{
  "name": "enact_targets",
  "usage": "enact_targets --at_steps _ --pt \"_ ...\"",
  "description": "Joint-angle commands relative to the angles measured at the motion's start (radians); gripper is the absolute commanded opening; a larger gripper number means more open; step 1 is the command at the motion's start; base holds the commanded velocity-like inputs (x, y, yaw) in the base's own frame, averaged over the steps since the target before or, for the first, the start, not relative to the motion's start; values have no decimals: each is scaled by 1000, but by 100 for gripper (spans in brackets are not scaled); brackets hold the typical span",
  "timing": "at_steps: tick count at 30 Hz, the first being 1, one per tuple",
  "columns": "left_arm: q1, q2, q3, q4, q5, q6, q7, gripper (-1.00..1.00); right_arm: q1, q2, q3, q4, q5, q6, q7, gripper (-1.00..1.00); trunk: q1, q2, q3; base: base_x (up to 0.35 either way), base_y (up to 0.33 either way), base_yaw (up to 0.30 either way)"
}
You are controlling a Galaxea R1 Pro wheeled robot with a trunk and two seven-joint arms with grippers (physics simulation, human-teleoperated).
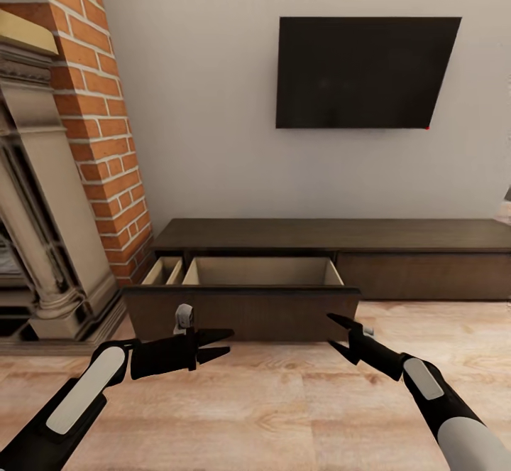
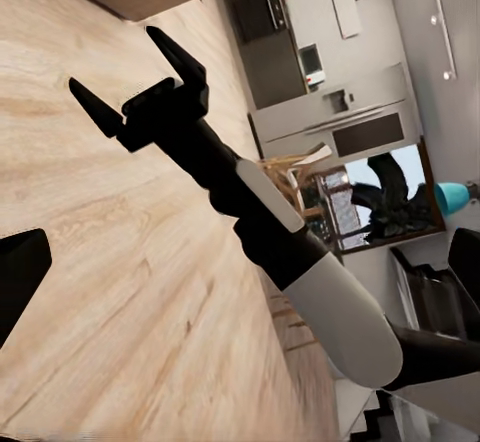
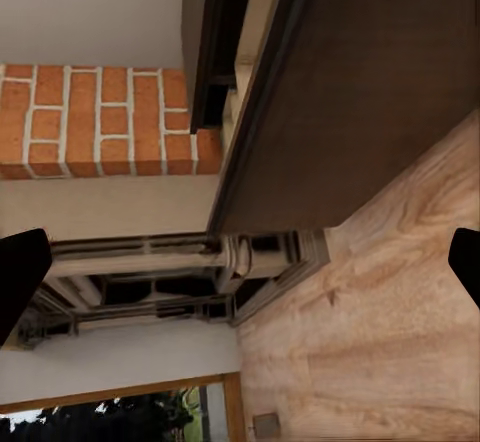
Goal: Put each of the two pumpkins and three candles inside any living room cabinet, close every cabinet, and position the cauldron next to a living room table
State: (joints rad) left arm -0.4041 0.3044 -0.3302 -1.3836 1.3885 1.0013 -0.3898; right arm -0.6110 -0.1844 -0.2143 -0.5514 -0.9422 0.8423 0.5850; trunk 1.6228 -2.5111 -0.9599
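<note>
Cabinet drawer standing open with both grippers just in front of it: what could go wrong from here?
1. The pulled-out drawer of the cabinet looks empty as far as the head view shows; shutting it now would store nothing.
2. The open left gripper and open right gripper sit near the drawer front, so driving forward could bump it.

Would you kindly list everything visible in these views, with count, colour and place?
cabinet: one, dark brown, long and low against the back wall.
drawer: one, pulled open at the cabinet's left end, pale beige inside, nothing seen in the part that shows.
television: one, black, on the wall above the cabinet.
fireplace: one, beige stone with a red brick chimney, left of the cabinet.
floor: light wood planks.
left gripper: black, open, low in front of the drawer front.
right gripper: black, open, near the drawer front's right corner.
</note>
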Motion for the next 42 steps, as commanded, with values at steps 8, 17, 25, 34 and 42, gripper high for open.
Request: enact_targets --at_steps 8,17,25,34,42 --pt "-1 6 -4 -20 1 0 -12 100 0 -6 -5 1 2 7 1 100 -2 0 7 -97 0 0" --pt "-1 8 -22 -25 3 0 -14 100 -1 -6 -5 8 2 7 0 100 -2 0 7 -3 0 0" --pt "-1 8 -17 -17 3 0 -14 100 -1 -6 -5 6 2 3 -3 100 -2 0 7 0 -27 0" --pt "-1 9 -12 -17 5 0 -15 100 -1 -5 -6 7 0 2 -1 100 -2 0 7 0 -87 0" --pt "-1 10 -11 -15 5 -1 -15 100 -1 -4 -7 5 0 0 1 100 -2 0 7 0 17 0"
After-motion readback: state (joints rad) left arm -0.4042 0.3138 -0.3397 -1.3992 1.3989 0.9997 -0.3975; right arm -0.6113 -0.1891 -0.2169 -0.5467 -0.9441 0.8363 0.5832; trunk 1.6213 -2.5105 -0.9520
